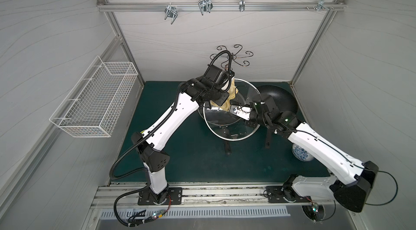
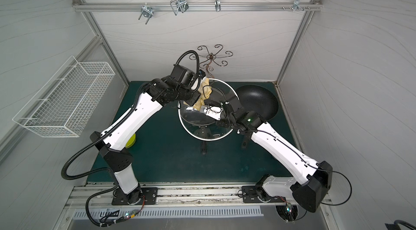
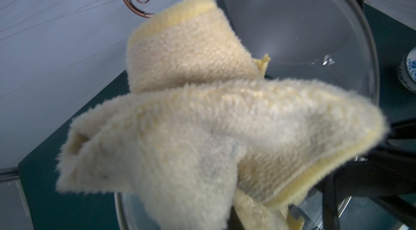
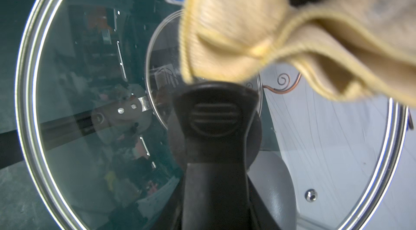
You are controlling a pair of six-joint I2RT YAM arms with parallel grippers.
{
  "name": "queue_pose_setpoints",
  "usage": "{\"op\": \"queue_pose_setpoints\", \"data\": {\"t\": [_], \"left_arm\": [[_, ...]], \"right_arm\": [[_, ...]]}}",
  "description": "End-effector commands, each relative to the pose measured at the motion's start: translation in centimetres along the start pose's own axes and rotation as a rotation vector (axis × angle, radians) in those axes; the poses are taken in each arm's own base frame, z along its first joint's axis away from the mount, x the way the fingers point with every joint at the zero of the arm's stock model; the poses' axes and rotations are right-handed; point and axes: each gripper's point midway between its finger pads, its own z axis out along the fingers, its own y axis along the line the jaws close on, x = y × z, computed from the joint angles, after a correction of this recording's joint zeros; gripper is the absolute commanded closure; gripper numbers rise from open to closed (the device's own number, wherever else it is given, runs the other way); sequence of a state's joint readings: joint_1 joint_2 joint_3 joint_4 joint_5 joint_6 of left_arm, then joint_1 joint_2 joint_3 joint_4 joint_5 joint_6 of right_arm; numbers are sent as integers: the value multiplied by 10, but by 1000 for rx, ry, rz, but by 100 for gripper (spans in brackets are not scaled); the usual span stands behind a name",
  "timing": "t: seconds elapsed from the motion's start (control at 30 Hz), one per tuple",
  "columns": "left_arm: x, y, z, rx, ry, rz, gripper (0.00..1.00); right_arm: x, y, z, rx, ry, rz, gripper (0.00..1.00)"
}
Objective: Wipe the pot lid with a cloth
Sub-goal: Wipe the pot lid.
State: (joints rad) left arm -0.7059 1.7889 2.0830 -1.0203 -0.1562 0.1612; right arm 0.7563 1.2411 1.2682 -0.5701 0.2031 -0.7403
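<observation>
A crumpled, fuzzy pale yellow cloth hangs over the far side of a tilted, metal-rimmed glass pot lid.

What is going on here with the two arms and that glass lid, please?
The right hand is shut on the glass pot lid at its middle, holding it tilted above the green mat. The left hand is shut on the pale yellow cloth, which hangs bunched against the glass near the lid's middle. Wiping looks under way, as the cloth is blurred in the wrist views. A black wok sits behind.
</observation>
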Motion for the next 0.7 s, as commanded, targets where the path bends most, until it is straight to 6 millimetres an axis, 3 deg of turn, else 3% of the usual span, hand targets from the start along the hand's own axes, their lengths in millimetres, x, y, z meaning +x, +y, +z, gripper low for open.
{"op": "queue_pose_setpoints", "data": {"t": [0.0, 0.2, 0.33, 0.4, 0.67], "left_arm": [[-2, 14, -13, -59, -31, -41, 100], [5, 23, -16, -113, -45, -146, 100], [-3, 17, -20, -112, -125, -236, 100], [-11, 6, -25, -103, -179, -239, 100], [-9, -46, -8, -44, -168, -207, 100]], "right_arm": [[-56, -81, -55, 262, -222, 242, 100], [-53, -106, -57, 306, -207, 452, 100], [-52, -122, -59, 342, -225, 570, 100], [-51, -131, -60, 356, -240, 639, 100], [-53, -148, -59, 341, -287, 771, 100]]}}
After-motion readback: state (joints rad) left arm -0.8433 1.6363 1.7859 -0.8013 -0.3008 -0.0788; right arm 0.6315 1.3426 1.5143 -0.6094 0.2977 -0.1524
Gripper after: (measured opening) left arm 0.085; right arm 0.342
